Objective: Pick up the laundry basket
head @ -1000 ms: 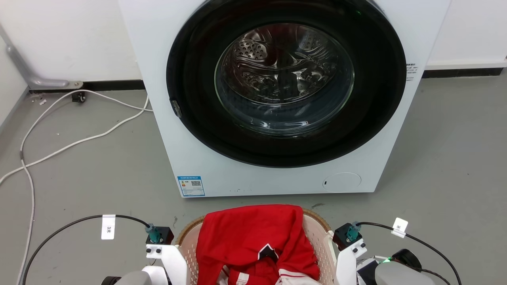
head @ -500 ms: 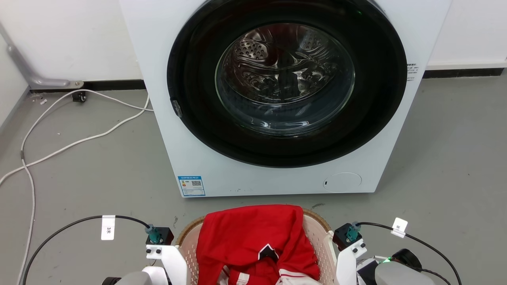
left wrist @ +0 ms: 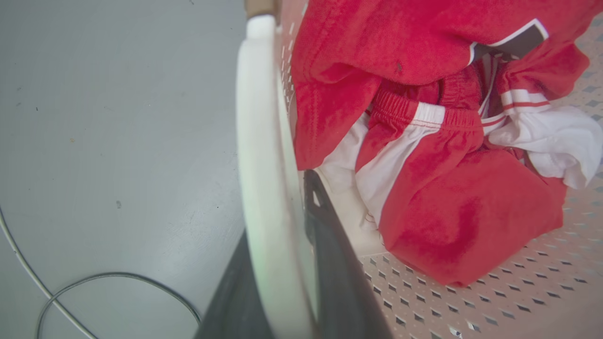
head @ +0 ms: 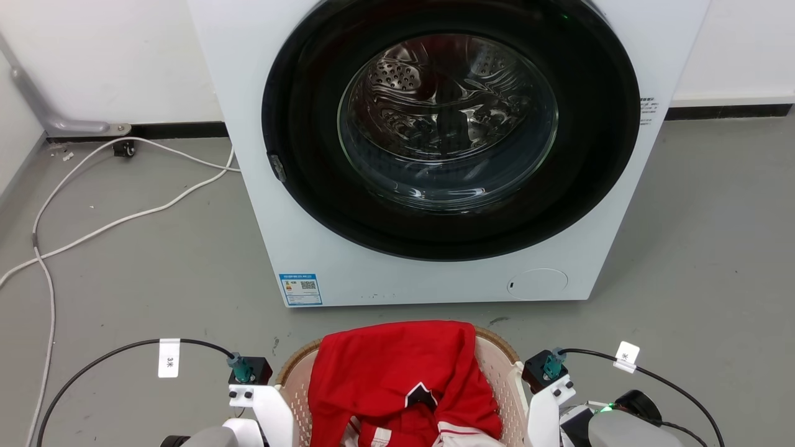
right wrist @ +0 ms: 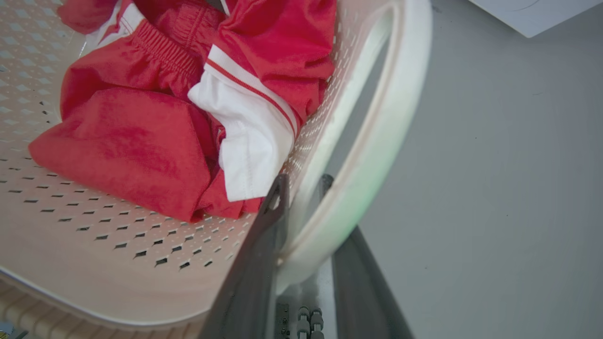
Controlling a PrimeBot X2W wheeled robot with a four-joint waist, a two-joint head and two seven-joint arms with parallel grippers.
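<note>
The laundry basket (head: 297,380), pale pink and perforated with a brown woven rim, shows at the bottom middle of the head view, in front of the washer. Red and white clothes (head: 391,372) fill it. My left gripper (left wrist: 278,207) is shut on the basket's white left handle (left wrist: 259,141), one dark finger on each side of it. On the other side my right gripper (right wrist: 304,181) is shut on the white right handle (right wrist: 377,141). Both arms' wrists (head: 251,388) flank the basket. Whether the basket rests on the floor is not visible.
A white front-loading washer (head: 397,279) with its round dark door stands close behind the basket. White cables (head: 124,217) trail over the grey floor at the left, and black cables (head: 93,366) run from my wrists. Bare floor (head: 695,248) lies at the right.
The washer and floor have slipped a few pixels up the head view, so the camera moved slightly. The basket and both wrists keep their places.
</note>
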